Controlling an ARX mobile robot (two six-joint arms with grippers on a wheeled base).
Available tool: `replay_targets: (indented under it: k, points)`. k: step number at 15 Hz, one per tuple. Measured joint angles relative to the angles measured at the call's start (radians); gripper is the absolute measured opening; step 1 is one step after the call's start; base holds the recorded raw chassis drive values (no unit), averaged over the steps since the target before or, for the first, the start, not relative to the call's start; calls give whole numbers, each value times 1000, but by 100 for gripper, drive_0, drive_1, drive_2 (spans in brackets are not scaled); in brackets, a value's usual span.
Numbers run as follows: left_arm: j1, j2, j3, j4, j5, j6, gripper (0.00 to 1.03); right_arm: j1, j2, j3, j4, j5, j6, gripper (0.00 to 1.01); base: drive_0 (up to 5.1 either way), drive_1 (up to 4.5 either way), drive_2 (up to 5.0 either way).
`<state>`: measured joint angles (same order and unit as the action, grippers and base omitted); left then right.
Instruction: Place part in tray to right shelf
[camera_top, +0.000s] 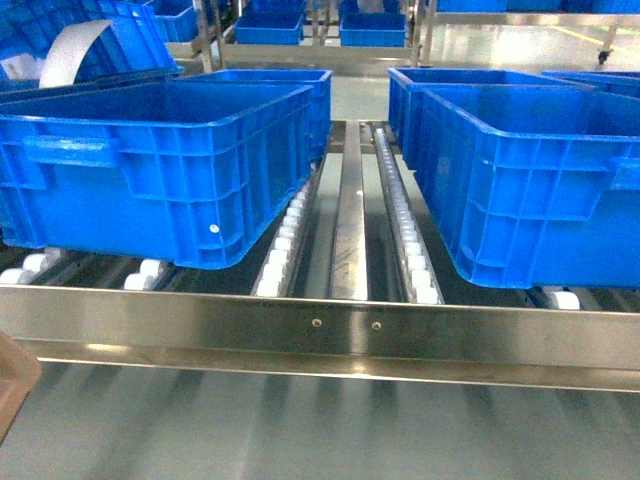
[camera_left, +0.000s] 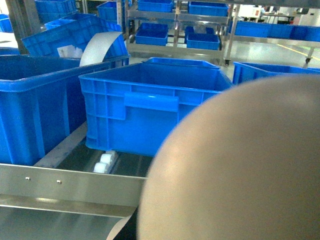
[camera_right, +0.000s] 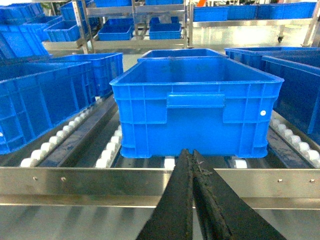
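The beige tray (camera_left: 235, 165) fills the lower right of the left wrist view, blurred and very close to the camera. It hides the left gripper's jaws. One brown corner of the tray (camera_top: 10, 385) shows at the lower left edge of the head view. The right shelf's steel front rail (camera_top: 320, 325) runs across, with white rollers (camera_top: 285, 245) behind it. In the right wrist view my right gripper (camera_right: 189, 152) is shut with nothing in it. Its black fingers (camera_right: 175, 210) point over the rail (camera_right: 100, 182) at a blue crate. The part is out of view.
Two large blue crates (camera_top: 150, 160) (camera_top: 520, 180) stand on the rollers left and right, with a bare steel strip (camera_top: 350, 220) between them. The right crate (camera_right: 200, 105) sits just behind the rail. More racks with blue crates (camera_top: 270, 25) stand further back.
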<state>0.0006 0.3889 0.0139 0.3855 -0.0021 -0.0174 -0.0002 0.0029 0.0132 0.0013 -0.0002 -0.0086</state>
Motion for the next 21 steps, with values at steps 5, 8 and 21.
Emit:
replay_targets:
  k: [5, 8, 21]
  points:
    - [0, -132, 0, -134, 2, 0, 12, 0, 2, 0, -6, 0, 0, 2, 0, 0, 0]
    - [0, -188, 0, -191, 2, 0, 12, 0, 2, 0, -6, 0, 0, 2, 0, 0, 0]
    - [0, -379, 1, -394, 2, 2, 12, 0, 2, 0, -5, 0, 0, 56, 0, 0, 0]
